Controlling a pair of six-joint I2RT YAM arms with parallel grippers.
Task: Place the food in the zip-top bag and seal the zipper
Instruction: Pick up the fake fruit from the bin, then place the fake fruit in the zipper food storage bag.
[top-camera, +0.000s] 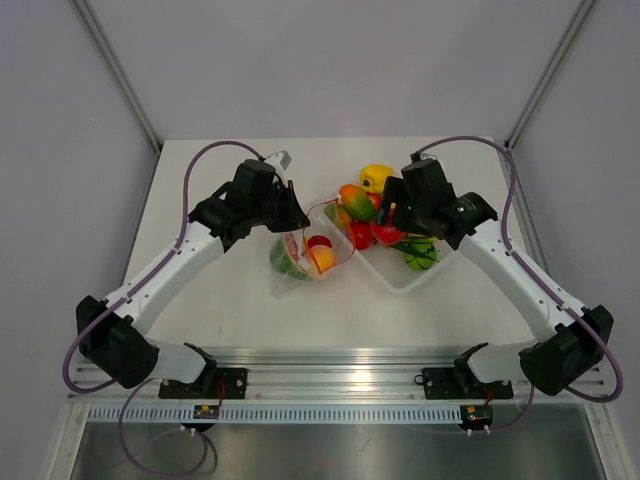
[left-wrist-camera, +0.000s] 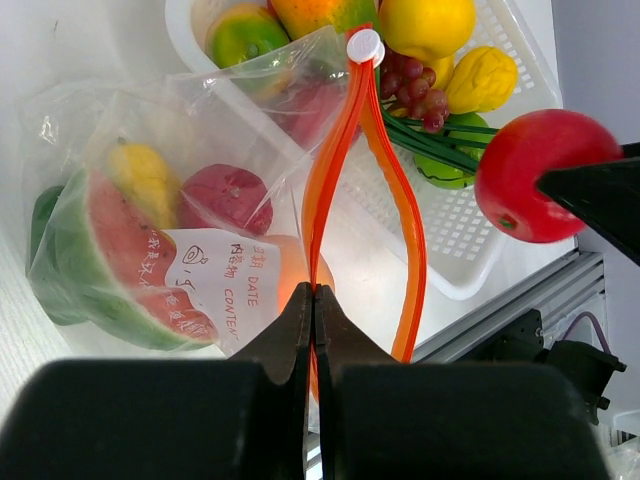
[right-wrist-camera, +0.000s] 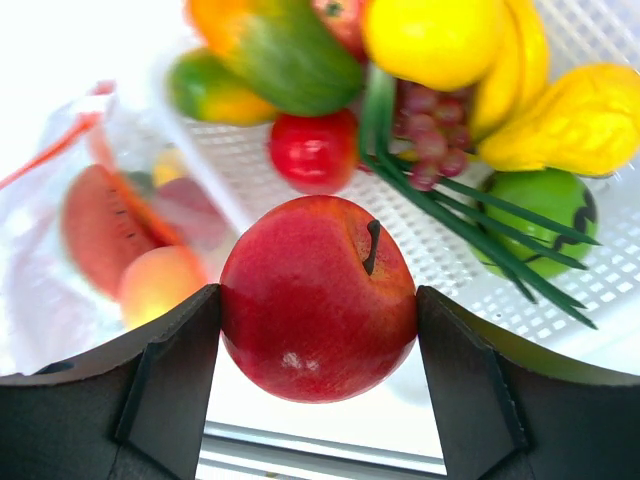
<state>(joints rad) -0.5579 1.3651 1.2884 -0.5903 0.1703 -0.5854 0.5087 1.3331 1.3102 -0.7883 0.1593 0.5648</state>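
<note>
The clear zip-top bag (left-wrist-camera: 150, 230) lies on the table, holding a watermelon slice (left-wrist-camera: 110, 260), a yellow piece and a red fruit; it also shows in the top view (top-camera: 305, 255) and the right wrist view (right-wrist-camera: 90, 250). My left gripper (left-wrist-camera: 314, 300) is shut on one side of the orange-red zipper (left-wrist-camera: 330, 170), holding the mouth open; a white slider (left-wrist-camera: 363, 45) sits at the far end. My right gripper (right-wrist-camera: 318, 330) is shut on a red apple (right-wrist-camera: 318, 300), held above the tray's left edge, beside the bag mouth (top-camera: 385, 232). More food lies in the tray.
The white perforated tray (top-camera: 400, 277) sits right of the bag, holding a yellow pepper (top-camera: 376, 176), mango (top-camera: 356, 200), grapes (right-wrist-camera: 430, 130), green onion (right-wrist-camera: 470, 215), a small tomato (right-wrist-camera: 313, 150) and a green piece (right-wrist-camera: 545, 205). The table's metal rail runs along the front.
</note>
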